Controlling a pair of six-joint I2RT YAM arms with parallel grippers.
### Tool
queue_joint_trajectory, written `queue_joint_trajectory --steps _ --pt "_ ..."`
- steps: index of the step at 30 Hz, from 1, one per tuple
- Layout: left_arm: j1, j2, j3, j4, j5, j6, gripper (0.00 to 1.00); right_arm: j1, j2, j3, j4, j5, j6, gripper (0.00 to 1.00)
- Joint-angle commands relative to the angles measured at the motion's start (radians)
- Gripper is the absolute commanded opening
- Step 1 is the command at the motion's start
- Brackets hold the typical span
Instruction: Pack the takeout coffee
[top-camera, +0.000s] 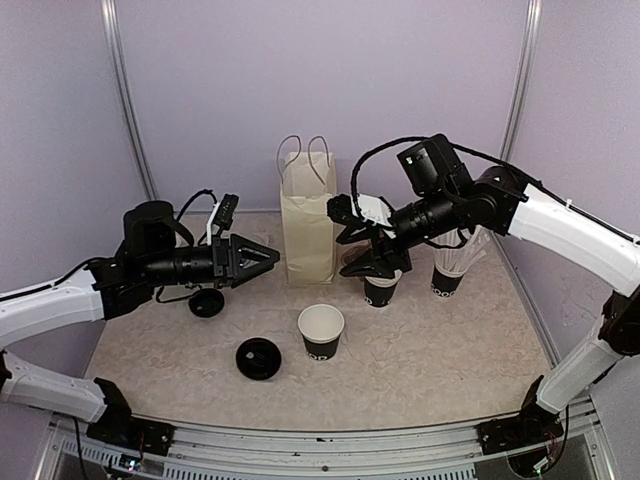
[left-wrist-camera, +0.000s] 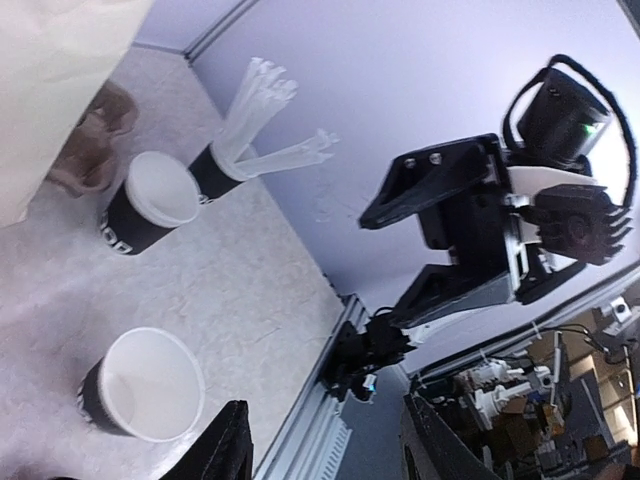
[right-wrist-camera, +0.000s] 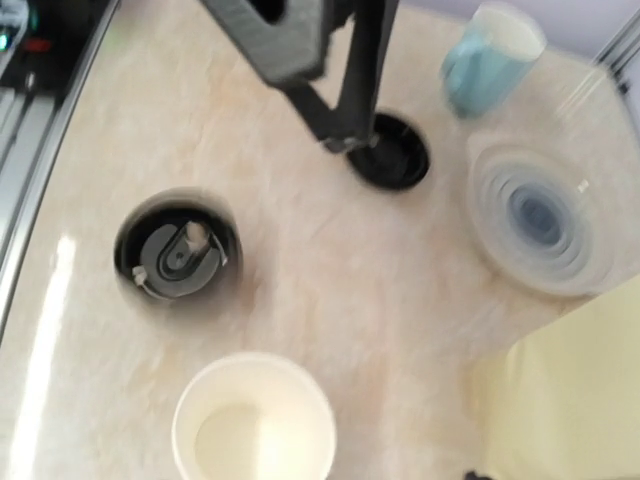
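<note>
Left gripper points toward three o'clock over the table, jaws spread wide and empty. Nearest the bases, the near lid lies flat, with the front cup standing uncovered at its two o'clock. The far lid lies below the left gripper. Further back, the right gripper, also wide open and empty, hangs above the uncovered back cup. The paper bag stands at that cup's ten o'clock.

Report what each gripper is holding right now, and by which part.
Nothing is held. The left gripper has its jaws wide apart with only air between them. The right gripper also has its jaws open and empty.
</note>
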Motion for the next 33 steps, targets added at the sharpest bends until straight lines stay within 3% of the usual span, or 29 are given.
queue_joint_trajectory --steps 1,4,7,10,20,24,29,33 --pt "0.009 0.003 -0.063 -0.143 -0.193 0.066 0.50 -0.005 0.046 0.019 -0.094 0.019 -0.018 0.61" --pt "0.009 0.036 -0.024 -0.273 -0.291 0.080 0.51 -0.005 0.057 0.024 -0.085 0.015 0.007 0.61" --pt "0.001 0.074 0.053 -0.462 -0.380 0.111 0.64 -0.005 0.053 0.014 -0.076 0.036 -0.001 0.62" --pt "-0.041 0.131 0.150 -0.720 -0.537 0.129 0.67 -0.008 0.038 -0.013 -0.065 0.046 -0.002 0.63" --pt "-0.240 0.277 0.316 -1.278 -0.812 -0.192 0.64 -0.015 -0.015 -0.090 -0.057 0.059 -0.033 0.66" --pt "-0.233 0.264 0.274 -1.188 -0.860 -0.185 0.61 -0.030 -0.027 -0.114 -0.049 0.046 -0.030 0.66" --pt "-0.075 0.341 0.282 -1.024 -0.805 -0.005 0.50 -0.044 -0.028 -0.111 -0.050 0.048 -0.019 0.64" --pt "0.025 0.454 0.346 -0.958 -0.774 0.106 0.49 -0.051 -0.027 -0.102 -0.039 0.073 0.001 0.60"
